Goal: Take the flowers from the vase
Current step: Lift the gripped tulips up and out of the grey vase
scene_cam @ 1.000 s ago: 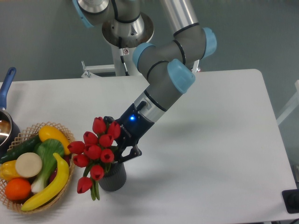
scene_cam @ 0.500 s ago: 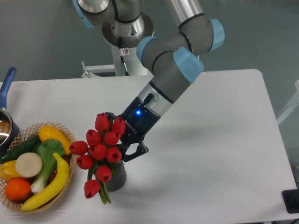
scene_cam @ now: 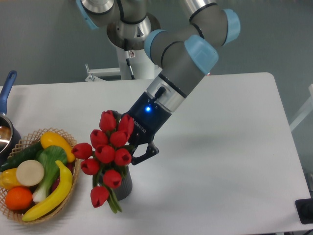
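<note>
Fixed camera view
Arm point(scene_cam: 181, 58): descends from the upper centre of the frame toward the lower left; a blue light shows on the wrist.
Gripper point(scene_cam: 131, 154): closed on the flowers, behind the bunch; one dark finger point(scene_cam: 145, 154) is visible to the right of the buds.
Flowers point(scene_cam: 108, 149): red tulip buds with green stems, left of centre in the lower half of the frame, tilted, with the lowest bud hanging down at the vase's left side.
Vase point(scene_cam: 123, 184): dark grey, ribbed, upright on the table directly below the bunch; stems still reach its mouth.
Table point(scene_cam: 220, 161): white surface.
Basket point(scene_cam: 12, 208): wicker, lower left, holding toy fruit and vegetables, near the vase but apart.
Pot point(scene_cam: 5, 132): left edge, blue handle, partly cropped.
</note>
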Controlling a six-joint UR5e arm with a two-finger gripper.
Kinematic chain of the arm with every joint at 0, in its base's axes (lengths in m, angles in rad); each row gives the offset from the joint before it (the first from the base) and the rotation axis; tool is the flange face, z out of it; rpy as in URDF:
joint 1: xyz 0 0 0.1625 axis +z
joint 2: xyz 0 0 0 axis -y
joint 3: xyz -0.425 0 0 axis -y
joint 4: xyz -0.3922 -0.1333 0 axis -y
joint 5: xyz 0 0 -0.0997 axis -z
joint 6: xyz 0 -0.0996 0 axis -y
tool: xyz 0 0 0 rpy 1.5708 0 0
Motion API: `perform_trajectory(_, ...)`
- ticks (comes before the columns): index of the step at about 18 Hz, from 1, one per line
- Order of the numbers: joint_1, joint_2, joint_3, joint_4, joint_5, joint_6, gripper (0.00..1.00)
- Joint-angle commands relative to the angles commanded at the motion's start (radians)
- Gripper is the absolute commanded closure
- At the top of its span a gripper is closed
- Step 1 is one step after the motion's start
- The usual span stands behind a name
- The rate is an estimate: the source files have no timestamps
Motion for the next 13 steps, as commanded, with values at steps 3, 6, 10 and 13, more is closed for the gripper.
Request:
perform_trajectory(3,0.003,0.017,0.000,0.000,-0.002,-0.028,0.54)
perform_trajectory(6,0.003,0.029,0.000,0.000,-0.012,-0.048,0.54)
perform_trajectory(10,0.012,0.038,0.008,0.000,-0.034,-0.078,0.54)
perform_trajectory(13,0.015,0.037,0.041,0.000,-0.037,-0.097,0.54)
